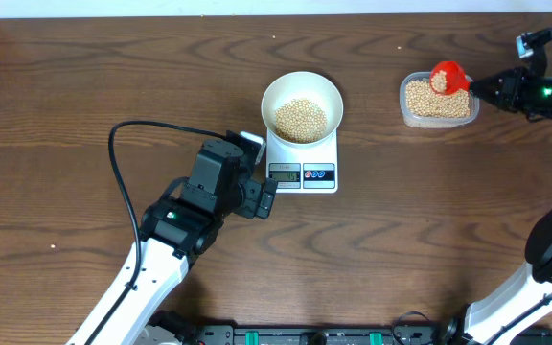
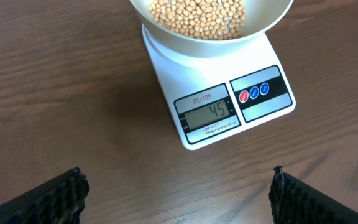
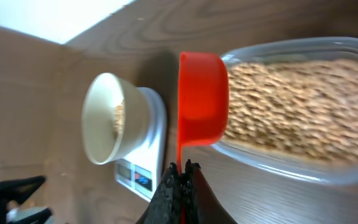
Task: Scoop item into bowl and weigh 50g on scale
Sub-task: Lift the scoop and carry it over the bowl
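The white bowl (image 1: 301, 105) holds a heap of tan beans (image 1: 300, 118) and stands on the white scale (image 1: 303, 163). In the left wrist view the scale's display (image 2: 208, 114) reads 45. My left gripper (image 1: 262, 195) hovers just left of the scale's front, open, its fingers (image 2: 61, 198) wide apart over bare wood. My right gripper (image 1: 480, 86) is shut on the thin handle of a red scoop (image 1: 447, 77). The scoop (image 3: 202, 99) sits over the left end of a clear tub (image 1: 438, 100) full of beans (image 3: 291, 106).
The tub stands at the back right of the brown wooden table (image 1: 429, 220). A black cable (image 1: 123, 182) loops from the left arm across the table's left side. The right arm's base (image 1: 544, 268) stands at the front right.
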`<state>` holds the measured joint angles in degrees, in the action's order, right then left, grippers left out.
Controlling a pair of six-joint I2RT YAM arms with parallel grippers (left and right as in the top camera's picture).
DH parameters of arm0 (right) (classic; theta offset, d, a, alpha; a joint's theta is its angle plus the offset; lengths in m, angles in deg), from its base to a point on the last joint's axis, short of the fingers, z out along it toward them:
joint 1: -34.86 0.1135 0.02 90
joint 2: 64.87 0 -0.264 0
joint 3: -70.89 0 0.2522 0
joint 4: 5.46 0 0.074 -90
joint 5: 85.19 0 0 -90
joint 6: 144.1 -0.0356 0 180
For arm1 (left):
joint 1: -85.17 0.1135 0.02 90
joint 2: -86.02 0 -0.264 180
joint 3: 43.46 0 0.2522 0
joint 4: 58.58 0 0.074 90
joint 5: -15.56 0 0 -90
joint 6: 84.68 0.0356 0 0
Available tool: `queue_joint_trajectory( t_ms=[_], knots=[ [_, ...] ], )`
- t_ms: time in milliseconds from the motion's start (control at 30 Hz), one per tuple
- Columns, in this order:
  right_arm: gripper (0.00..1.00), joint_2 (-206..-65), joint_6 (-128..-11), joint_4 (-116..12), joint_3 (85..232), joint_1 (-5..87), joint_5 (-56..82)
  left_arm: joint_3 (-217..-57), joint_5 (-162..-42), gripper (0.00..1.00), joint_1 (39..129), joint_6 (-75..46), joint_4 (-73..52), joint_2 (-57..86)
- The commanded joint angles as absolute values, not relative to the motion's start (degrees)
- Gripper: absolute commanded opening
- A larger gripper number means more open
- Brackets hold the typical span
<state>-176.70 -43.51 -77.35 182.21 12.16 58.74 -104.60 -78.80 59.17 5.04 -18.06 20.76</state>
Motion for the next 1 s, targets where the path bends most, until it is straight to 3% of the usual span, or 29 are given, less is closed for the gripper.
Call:
queue_joint_trajectory(
  t_ms=[0, 467, 967],
  knots=[
    [0.01, -175.67, -41.58, -77.08, 183.21, 14.09, 65.51, -104.46, -78.93, 0.95, 59.10, 4.15, -17.95, 20.52],
    [0.01, -175.65, -48.73, -67.58, 183.21, 27.96, 64.53, -104.46, -78.93, 0.95, 59.10, 4.15, -17.92, 20.52],
    [0.01, -175.56, -50.20, -65.87, 184.85, 43.75, 45.69, -104.46, -78.93, 0.95, 59.10, 4.15, -17.92, 20.52]
  ],
)
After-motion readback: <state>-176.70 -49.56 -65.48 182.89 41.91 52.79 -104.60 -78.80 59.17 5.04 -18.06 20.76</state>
